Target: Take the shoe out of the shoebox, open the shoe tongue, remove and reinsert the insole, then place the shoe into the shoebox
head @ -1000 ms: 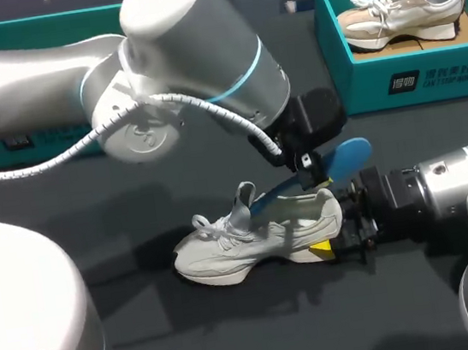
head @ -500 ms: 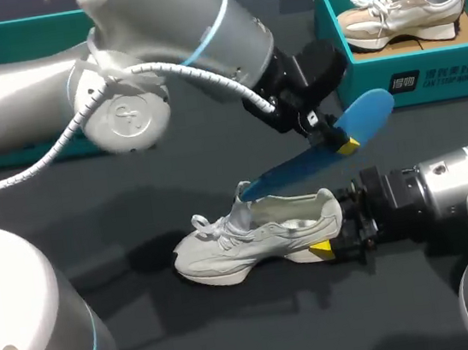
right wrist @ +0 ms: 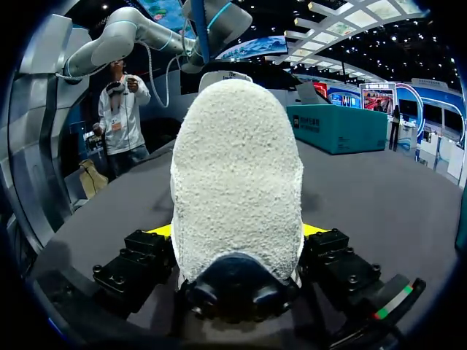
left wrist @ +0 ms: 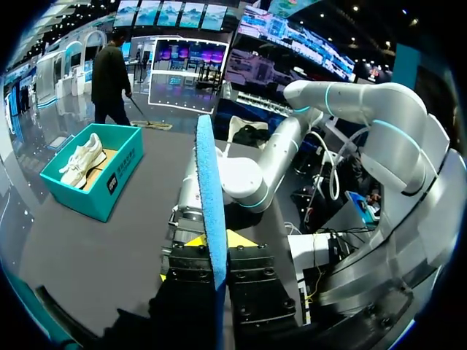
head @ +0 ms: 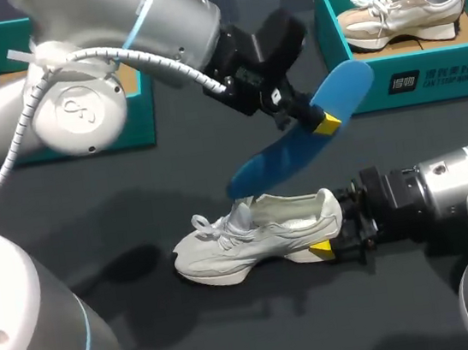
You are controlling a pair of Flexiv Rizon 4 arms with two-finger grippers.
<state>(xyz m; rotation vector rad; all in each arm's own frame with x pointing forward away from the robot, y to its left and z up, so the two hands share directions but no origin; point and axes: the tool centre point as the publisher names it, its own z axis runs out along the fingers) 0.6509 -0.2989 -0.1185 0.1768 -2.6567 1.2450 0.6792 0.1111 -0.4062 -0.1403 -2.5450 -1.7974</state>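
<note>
Far behind the grey shoe (head: 251,240) and to its left, you have the open teal shoebox (head: 136,110), partly hidden by your left arm. This arm comes over the box, and the left gripper (head: 317,121) is above the shoe, towards its heel side. Its fingers pinch the blue insole (head: 298,136) near its middle; in the left wrist view the insole (left wrist: 210,189) stands edge-on between them. The insole slopes down, and its lower end hangs just over the shoe's tongue; I cannot tell if it touches. The shoe stands upright on the dark table (head: 195,335), toe to the left. At its heel, your right gripper (head: 330,249) squeezes the heel (right wrist: 237,182) from both sides. Far behind and right of the shoe, a second teal box (head: 411,78) holds a beige shoe (head: 402,10).
</note>
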